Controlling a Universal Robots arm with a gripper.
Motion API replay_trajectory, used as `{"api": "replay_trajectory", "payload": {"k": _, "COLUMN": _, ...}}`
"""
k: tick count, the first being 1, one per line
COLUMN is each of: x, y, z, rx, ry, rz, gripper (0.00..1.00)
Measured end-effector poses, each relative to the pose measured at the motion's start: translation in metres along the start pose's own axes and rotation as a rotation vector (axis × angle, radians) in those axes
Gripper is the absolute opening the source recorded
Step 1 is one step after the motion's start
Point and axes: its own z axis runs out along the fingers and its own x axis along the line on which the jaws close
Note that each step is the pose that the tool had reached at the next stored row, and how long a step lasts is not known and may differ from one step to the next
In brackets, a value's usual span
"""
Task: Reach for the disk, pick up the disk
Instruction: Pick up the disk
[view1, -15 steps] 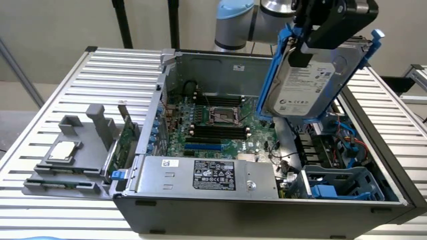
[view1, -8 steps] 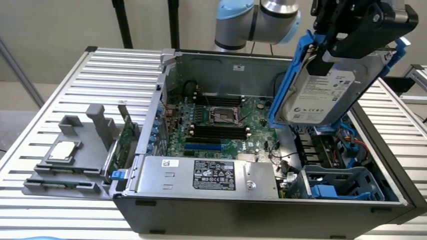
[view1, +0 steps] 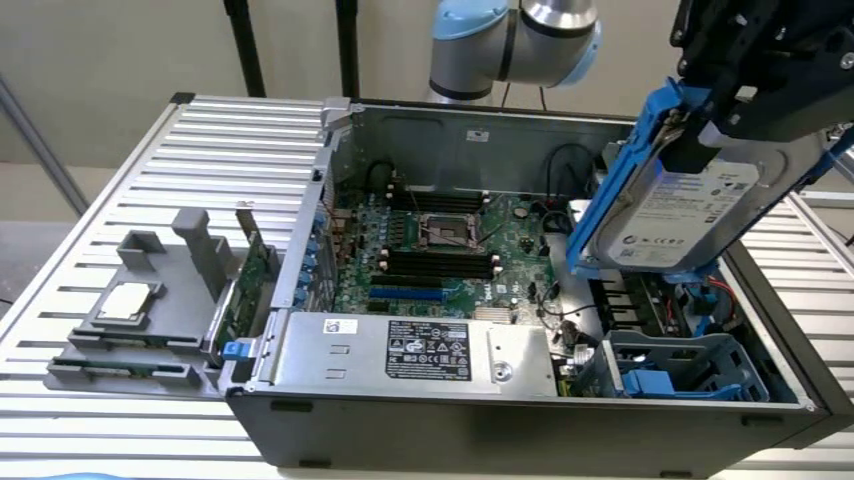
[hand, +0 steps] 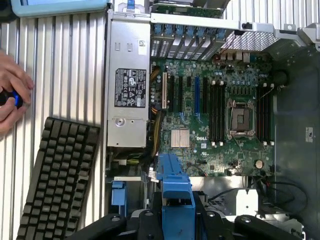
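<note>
Currently the gripper (view1: 697, 120) is clamped on the disk (view1: 687, 205), fingers closed on its blue carrier rail near the top edge. Exterior view: disk is lifted clear, tilted, white label facing the camera, hanging above the drive-bay end of the open computer case (view1: 441, 125), over the blue drive cage (view1: 681, 365). Case sits on the slatted metal bench (view1: 227, 135). Same view shows the motherboard (view1: 441, 245) with the CPU socket (view1: 447, 230) in the middle of the case, the grey power supply (view1: 414, 350) with its black label along the case's front wall, and outside the case, toward the exterior view's left, a grey fixture (view1: 147, 310) carrying a small square silver chip (view1: 123, 300), plus a green circuit card (view1: 251, 270) standing on edge between the fixture and the case wall. Wrist view looks straight down past the gripper (hand: 177, 220): only the blue rail of the disk (hand: 175, 182) is visible between the black fingers (hand: 150, 220), label not visible. It adds things the exterior view lacks: a black keyboard (hand: 57, 180) lying on the bench beside the case, and a person's hand (hand: 12, 97) at the bench edge holding a small dark object with a blue part. Power supply (hand: 127, 90) and motherboard (hand: 215, 120) are seen from above below the held disk.
</note>
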Motion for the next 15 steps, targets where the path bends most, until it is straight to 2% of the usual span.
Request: {"api": "replay_trajectory", "payload": {"k": 15, "x": 0.038, "y": -0.0407, "z": -0.0046, "rx": -0.0018, "ry": 0.0002, "rz": 0.0, "gripper": 0.33}}
